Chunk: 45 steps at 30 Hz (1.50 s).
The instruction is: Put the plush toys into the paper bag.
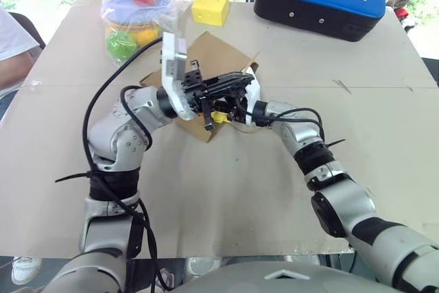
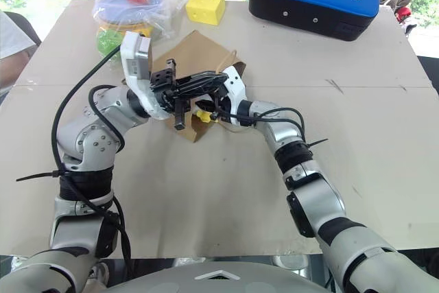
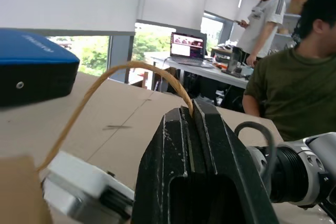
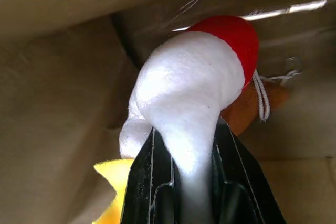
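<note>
Two grips: left gripper point(image 3: 197, 129) pinches the bag handle point(image 3: 105, 85), right gripper point(image 4: 194, 153) squeezes the chicken point(image 4: 189, 93) (inside the paper bag point(image 4: 58, 103)); early letting go could snag the rim.

White chicken point(image 4: 184, 93) is showing a red comb and yellow feet, an orange-brown nugget point(image 4: 247, 111) glowing behind it; plain brown paper bag point(image 1: 206, 53) is sitting mid-frame, tan cord handle point(image 3: 105, 85) arcing, yellow cheese block point(image 1: 210, 7) shining at top.

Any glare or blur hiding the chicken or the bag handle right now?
Right wrist view: the white chicken is overexposed, its fabric detail washed out, and bright streaks glint on the paper bag wall behind it. Left wrist view: the bag's cord handle is clear, the bright windows behind look washed out.
</note>
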Motion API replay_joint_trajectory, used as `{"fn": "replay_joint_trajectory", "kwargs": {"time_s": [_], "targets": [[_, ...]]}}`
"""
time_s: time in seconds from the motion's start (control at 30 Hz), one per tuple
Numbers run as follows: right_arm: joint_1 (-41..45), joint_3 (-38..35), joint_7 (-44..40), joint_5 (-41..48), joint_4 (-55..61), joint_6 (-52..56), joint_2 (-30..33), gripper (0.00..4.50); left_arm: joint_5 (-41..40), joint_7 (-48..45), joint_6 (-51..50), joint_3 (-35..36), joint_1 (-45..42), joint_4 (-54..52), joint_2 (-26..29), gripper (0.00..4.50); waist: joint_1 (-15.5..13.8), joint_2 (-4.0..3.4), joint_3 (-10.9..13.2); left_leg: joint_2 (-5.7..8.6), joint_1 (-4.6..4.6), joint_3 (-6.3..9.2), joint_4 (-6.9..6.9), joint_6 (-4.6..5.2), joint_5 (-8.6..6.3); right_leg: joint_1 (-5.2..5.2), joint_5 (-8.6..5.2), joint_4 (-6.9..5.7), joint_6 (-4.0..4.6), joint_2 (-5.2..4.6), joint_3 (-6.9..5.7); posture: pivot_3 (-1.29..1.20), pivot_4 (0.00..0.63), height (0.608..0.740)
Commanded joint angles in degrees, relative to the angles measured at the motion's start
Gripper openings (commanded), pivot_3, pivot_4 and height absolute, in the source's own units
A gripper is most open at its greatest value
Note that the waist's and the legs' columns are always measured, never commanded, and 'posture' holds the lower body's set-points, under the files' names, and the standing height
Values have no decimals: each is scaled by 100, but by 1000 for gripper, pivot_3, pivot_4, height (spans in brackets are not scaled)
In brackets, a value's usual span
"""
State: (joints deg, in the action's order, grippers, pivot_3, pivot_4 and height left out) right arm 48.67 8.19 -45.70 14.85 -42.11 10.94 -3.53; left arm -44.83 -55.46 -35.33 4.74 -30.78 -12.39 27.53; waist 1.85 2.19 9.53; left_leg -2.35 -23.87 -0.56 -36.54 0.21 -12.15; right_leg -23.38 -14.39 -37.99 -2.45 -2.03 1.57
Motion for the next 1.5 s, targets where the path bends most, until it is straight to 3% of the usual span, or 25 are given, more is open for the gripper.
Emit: {"fn": "replay_joint_trajectory", "kwargs": {"time_s": [0.03, 0.23, 0.43, 0.73, 1.03, 1.17, 1.47, 1.5], "targets": [[222, -271, 211, 54, -235, -230, -180, 1224, -304, 286, -118, 252, 21, -358, -34, 0, 23, -1, 0, 0, 0, 1, 0, 0, 0, 0, 0, -1, 0, 0, 0, 0, 150, 740], [-74, 104, 504, -682, 129, -766, 27, 3611, -588, 772, -359, 526, 137, -362, -86, 0, 44, -1, 1, 0, 0, 2, 1, 0, 0, 0, 0, -2, 0, 0, 0, 0, 150, 740], [-1008, 507, 282, -945, 2172, -189, 723, 3611, -641, 1113, -441, 841, 124, 33, -34, 0, 21, -1, 0, 2, -1, 5, 1, 0, 0, 0, 0, -1, 0, -4, -1, 0, 150, 740], [-1820, 456, 94, -484, 4950, 1655, 1722, 3611, -422, 1184, -286, 760, -136, 424, -92, 0, 21, -1, 0, 2, 0, 7, 2, 0, 0, 0, 0, -2, 0, -2, -4, 0, 150, 740], [-1593, 440, 745, -451, 4383, 2022, 1173, 3611, -456, 1248, -329, 645, -302, 408, -303, 0, 28, 0, 0, 3, 0, 3, 2, 0, 0, 0, 0, 0, 0, -1, -2, 0, 150, 740], [-1105, 506, 990, -605, 3252, 1886, 730, 3611, -630, 1280, -506, 660, -259, 250, -304, 0, 46, 0, 0, 3, 1, 1, 2, 0, 0, 0, 0, -1, -1, 0, 0, 0, 150, 740], [-925, 353, 796, -332, 3200, 1959, 694, 88, -799, 1429, -644, 846, -36, 13, -157, 0, 31, 0, 0, 4, -2, 4, 2, 0, 0, 0, 0, 1, 0, -3, -2, 0, 150, 740], [-918, 239, 783, -171, 3295, 2140, 677, 41, -845, 1481, -668, 877, -8, -26, -165, 0, 31, 0, 0, 4, -1, 5, 2, 0, 0, 0, 0, 1, 0, -3, -3, 0, 150, 740]]}}
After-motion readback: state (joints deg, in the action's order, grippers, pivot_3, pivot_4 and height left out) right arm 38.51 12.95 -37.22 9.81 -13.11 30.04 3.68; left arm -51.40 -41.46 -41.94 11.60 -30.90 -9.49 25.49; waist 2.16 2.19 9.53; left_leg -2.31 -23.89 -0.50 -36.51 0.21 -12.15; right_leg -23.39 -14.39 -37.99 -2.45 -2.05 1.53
